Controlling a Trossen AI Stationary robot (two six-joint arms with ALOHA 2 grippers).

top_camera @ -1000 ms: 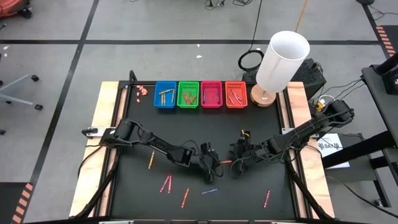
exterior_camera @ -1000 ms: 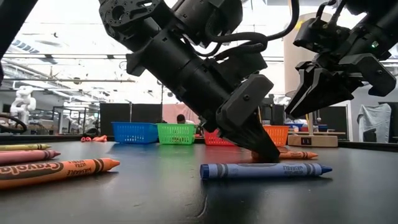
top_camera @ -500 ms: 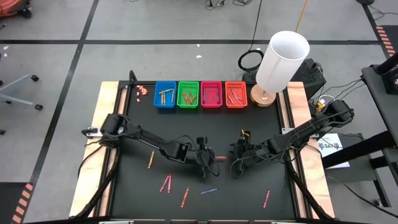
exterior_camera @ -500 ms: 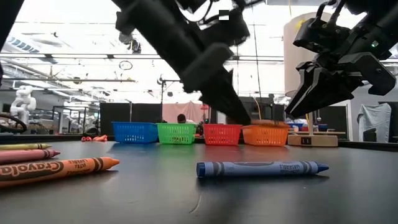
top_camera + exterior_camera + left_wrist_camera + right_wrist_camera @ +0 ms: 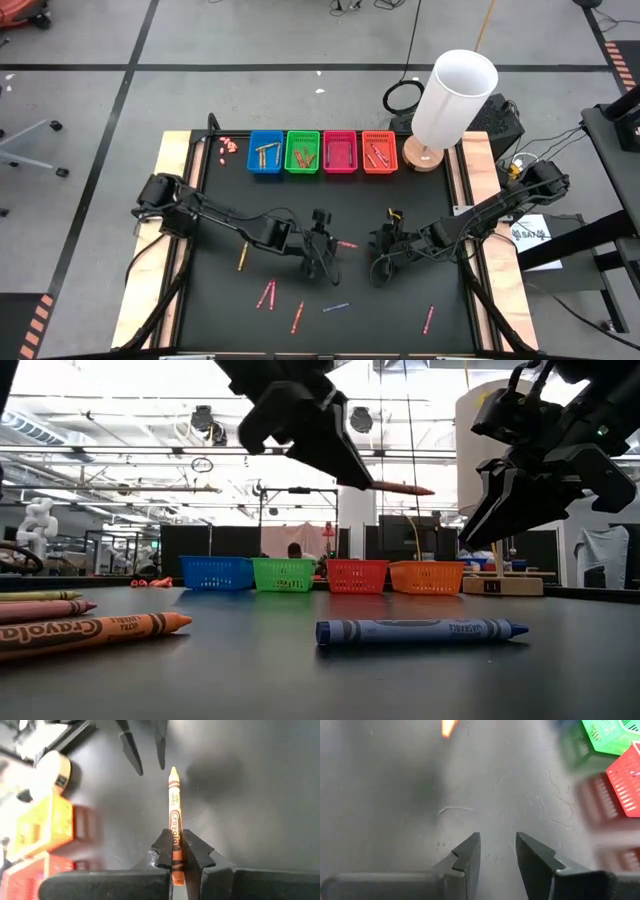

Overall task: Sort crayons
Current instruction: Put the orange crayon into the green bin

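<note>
Sorting is partway done: the baskets (image 5: 322, 152) along the top of the high view hold some crayons, while several lie scattered low on the matte black bench (image 5: 400, 310). My left claw (image 5: 176, 854) is clamped on an orange paper-wrapped crayon (image 5: 174, 810), lifted mid-frame; my right claw (image 5: 497, 850) waits parted, empty.

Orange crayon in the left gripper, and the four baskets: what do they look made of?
Orange crayon: apparently wax in a matte printed paper wrapper, bare tip showing, clamped in the left gripper. Baskets: likely moulded plastic, with open mesh walls and bright uniform colours.
</note>
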